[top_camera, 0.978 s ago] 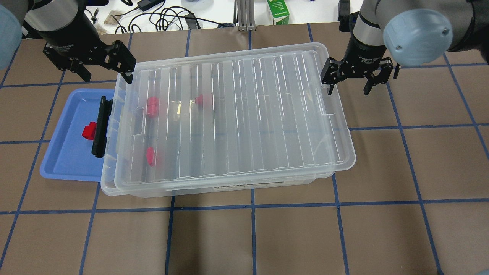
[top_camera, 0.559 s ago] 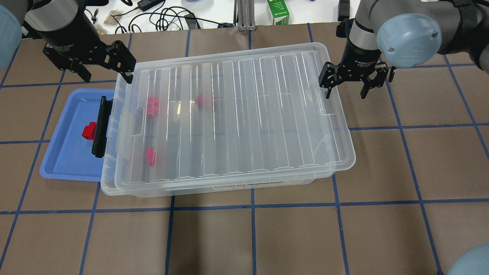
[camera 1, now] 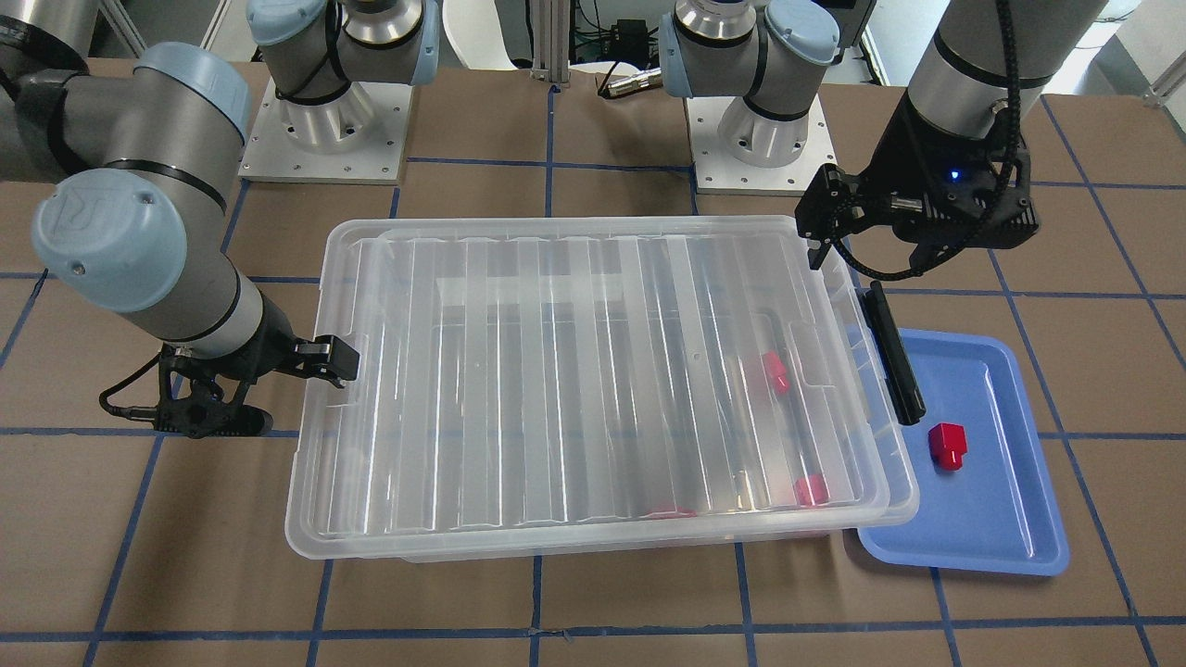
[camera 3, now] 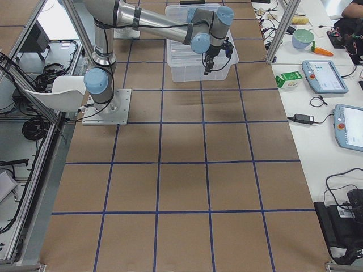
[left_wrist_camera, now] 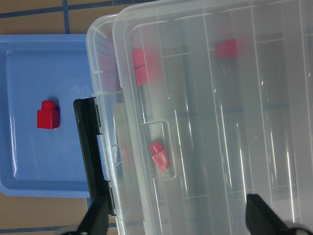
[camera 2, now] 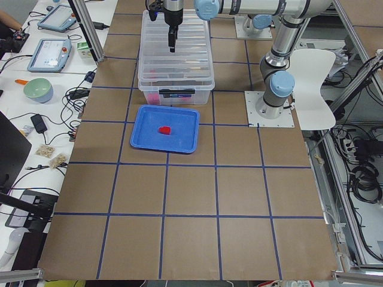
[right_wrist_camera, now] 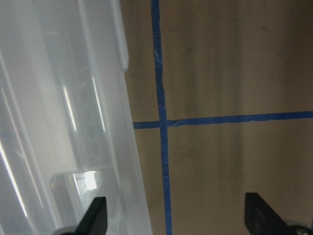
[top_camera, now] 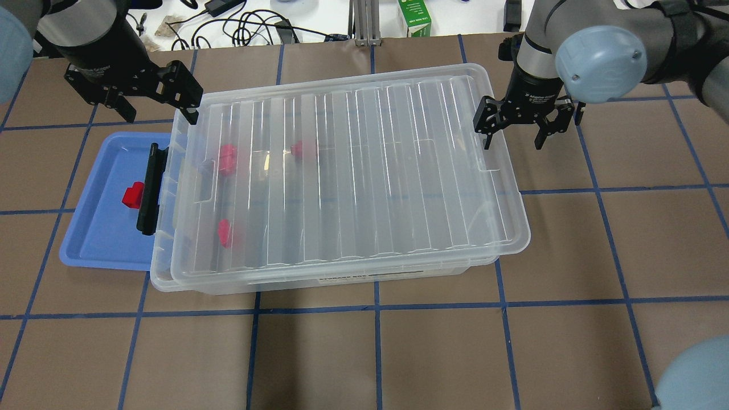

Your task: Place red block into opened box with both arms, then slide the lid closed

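The clear box stands mid-table with the ribbed clear lid lying on it, shifted right and slightly skewed. A narrow strip of box rim by the black clip shows. Three red blocks lie inside under the lid. Another red block sits in the blue tray. My left gripper hangs open over the box's far left corner, holding nothing. My right gripper is open at the lid's far right corner, one finger over the rim, the other over the table.
The blue tray lies against the box's left end, partly under the clip. A green carton and cables sit beyond the far table edge. Both arm bases stand behind the box.
My right gripper has come down a little, closer to the lid's far right corner. Left gripper, lid and blocks have not moved.
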